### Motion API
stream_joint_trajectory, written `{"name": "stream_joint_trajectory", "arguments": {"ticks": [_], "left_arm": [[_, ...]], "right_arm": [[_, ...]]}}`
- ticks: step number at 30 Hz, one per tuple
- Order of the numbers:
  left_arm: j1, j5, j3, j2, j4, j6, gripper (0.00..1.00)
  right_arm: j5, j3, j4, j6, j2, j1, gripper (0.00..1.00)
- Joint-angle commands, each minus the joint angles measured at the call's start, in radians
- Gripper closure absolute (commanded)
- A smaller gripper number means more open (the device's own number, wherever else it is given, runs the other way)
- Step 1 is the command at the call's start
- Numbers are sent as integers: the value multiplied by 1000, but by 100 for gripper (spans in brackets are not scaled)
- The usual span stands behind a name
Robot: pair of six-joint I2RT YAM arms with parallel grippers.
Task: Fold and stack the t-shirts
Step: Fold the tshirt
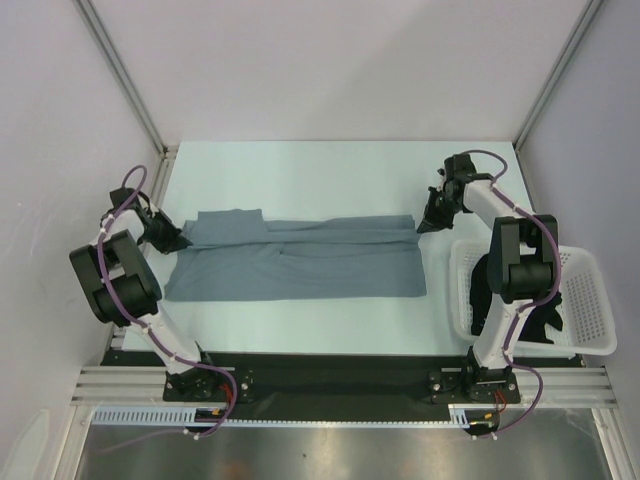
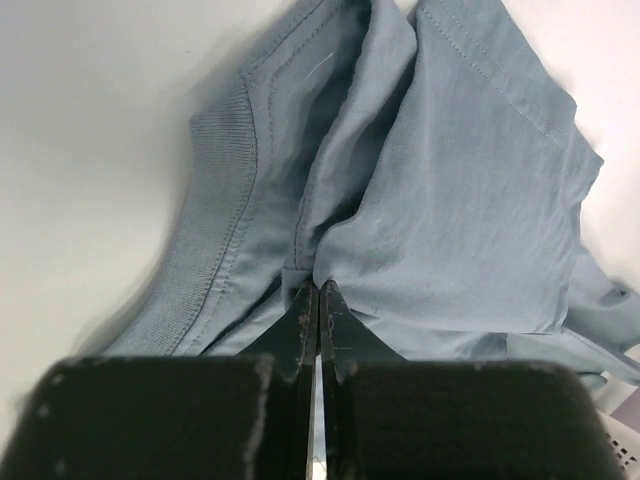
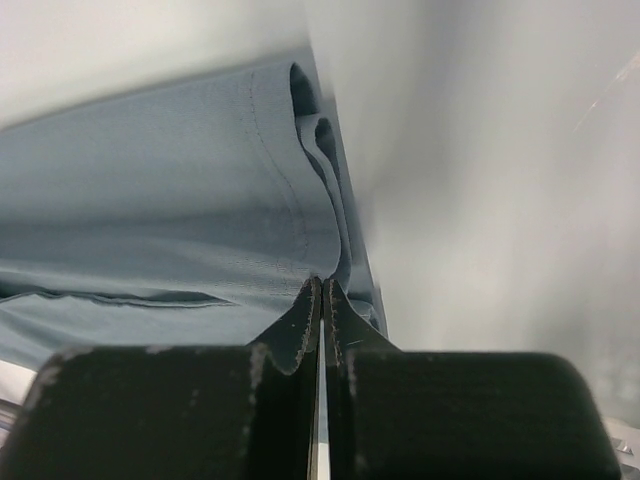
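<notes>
1. Left tool (image 1: 182, 240) (image 2: 318, 292): closed, jaws pressed flat together, pinching a bunched fold at the left end of the grey-blue t-shirt (image 1: 300, 262) (image 2: 450, 200), just beside the ribbed collar (image 2: 215, 200).
2. Right tool (image 1: 425, 225) (image 3: 322, 287): closed the same way, nipping the right edge of the same shirt (image 3: 150, 200) close to the stitched hem (image 3: 290, 200); layered cloth edges curling open in two small loops just past the tips.
3. Grey-blue t-shirt: lies across the middle of the tabletop (image 1: 300, 175), long way left to right, doubled over on itself with a lengthwise crease through the middle.
4. Lengthwise crease of the shirt: drawn fairly straight between the two tools; near edge resting loose on the tabletop.
5. Far left corner of the shirt: a broader flap, reaching a little farther than the rest of the cloth.
6. Black t-shirt (image 1: 545, 325): crumpled inside the white lattice basket (image 1: 592, 300) at the near right of the tabletop, partly hidden behind the right arm.
7. Basket: just right of the grey-blue shirt's right end, apart from it.
</notes>
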Motion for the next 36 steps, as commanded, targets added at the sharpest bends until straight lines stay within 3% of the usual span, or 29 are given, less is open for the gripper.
{"name": "stream_joint_trajectory", "arguments": {"ticks": [1,5,8,9,10,11,12,13,17,22,24,25,27,30,32,36], "left_arm": [[16,-45,-3,-39,18,34,100],[16,-67,-6,-40,16,35,95],[15,-105,-15,-60,6,40,75],[15,-145,-29,-98,7,32,57],[15,-154,-39,-121,13,23,49],[15,-165,-65,-155,22,5,43],[8,-174,-81,-214,38,-5,29],[4,-192,-95,-248,58,-15,26],[-66,-194,-116,-345,111,-23,25],[-146,-78,-53,-278,173,21,21],[-185,-53,-3,-211,188,12,22],[-199,-36,11,-189,196,6,23],[-241,-1,69,-128,194,-12,29],[-321,-4,149,-51,173,-17,27],[-393,-56,222,7,136,-23,21],[-516,-328,306,78,101,-34,20]], "right_arm": [[15,-12,14,-1,-32,1,100],[13,-8,9,-7,-28,1,100],[36,15,-37,-28,-26,6,98],[54,28,-52,-35,-31,20,76],[97,41,-69,-42,-55,29,68],[113,64,-80,-44,-69,36,66],[128,72,-75,-41,-87,50,66],[161,78,-65,-35,-101,76,66],[206,83,81,57,-133,161,54],[-78,106,326,198,-39,263,52],[-151,155,352,234,53,337,51],[-156,219,336,240,84,363,51],[-201,258,337,275,161,421,62],[-261,293,389,342,234,461,68],[-272,313,403,372,259,481,68],[-280,322,366,367,287,492,67]]}}
